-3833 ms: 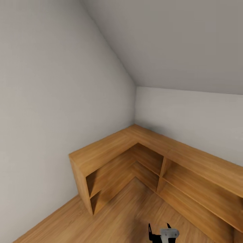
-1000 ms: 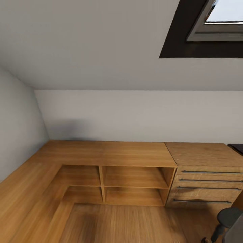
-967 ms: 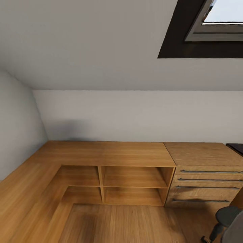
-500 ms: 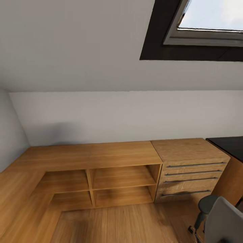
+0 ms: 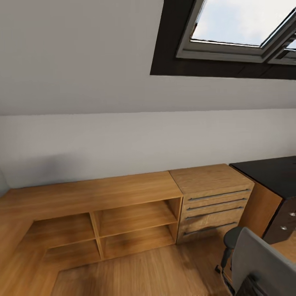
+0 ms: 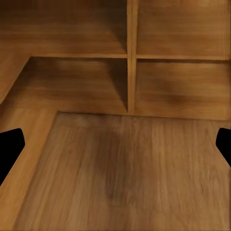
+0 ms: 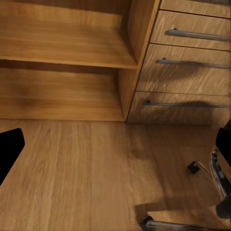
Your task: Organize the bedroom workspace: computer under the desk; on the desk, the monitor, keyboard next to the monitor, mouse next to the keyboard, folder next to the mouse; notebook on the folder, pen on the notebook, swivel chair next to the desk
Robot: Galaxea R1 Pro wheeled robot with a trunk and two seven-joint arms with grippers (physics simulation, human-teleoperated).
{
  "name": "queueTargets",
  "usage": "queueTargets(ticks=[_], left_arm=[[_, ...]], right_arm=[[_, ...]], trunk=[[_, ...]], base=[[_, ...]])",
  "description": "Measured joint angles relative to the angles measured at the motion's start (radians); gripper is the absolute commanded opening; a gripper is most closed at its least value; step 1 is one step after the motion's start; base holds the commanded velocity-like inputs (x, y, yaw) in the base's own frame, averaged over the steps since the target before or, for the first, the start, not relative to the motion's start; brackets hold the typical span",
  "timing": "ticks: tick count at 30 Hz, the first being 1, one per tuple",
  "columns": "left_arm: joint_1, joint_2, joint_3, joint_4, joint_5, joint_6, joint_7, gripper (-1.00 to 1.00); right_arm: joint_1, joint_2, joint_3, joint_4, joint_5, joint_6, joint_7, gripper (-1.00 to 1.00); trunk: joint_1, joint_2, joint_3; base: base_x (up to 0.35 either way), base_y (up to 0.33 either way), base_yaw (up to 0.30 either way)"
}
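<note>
I am in the bedroom, under a sloped grey ceiling with a dark-framed skylight. The desk comes in at the right edge of the head view with a glossy black top, and its black drawer unit sits below. The swivel chair stands at the lower right with its grey back toward me. Its chrome base and a castor lie on the wood floor in the right wrist view. My left gripper is open over bare floor. My right gripper is open too, holding nothing.
A light wood L-shaped shelf unit runs along the back wall and round the left corner. A wood cabinet with several drawers stands between it and the desk. Wood plank floor lies in front.
The camera has swung right. The shelf unit slid left in the picture, while the skylight, the black desk top, its drawer unit and the chair came further into the picture.
</note>
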Motion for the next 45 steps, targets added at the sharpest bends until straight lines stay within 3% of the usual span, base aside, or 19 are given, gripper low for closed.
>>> queueTargets(ticks=[16, 25, 45], left_arm=[[0.0, 0.0, 0.0, 0.0, 0.002, 0.006, 0.001, 1.0], [0.0, 0.0, 0.0, 0.0, 0.002, 0.008, 0.001, 1.0], [0.0, 0.002, 0.001, 0.0, 0.003, 0.006, 0.001, 1.0]], right_arm=[[0.0, -0.001, 0.0, 0.0, 0.0, 0.0, 0.0, 1.0], [0.0, 0.012, 0.0, 0.0, -0.004, 0.0, -0.002, 1.0], [0.0, 0.026, -0.006, -0.001, -0.012, 0.004, -0.004, 1.0]], trunk=[[0.0, 0.0, 0.01], [0.0, 0.0, 0.014], [0.0, 0.0, 0.005]], base=[[0.0, 0.042, -0.262], [0.0, 0.0, -0.263], [0.0, 0.0, -0.247]])
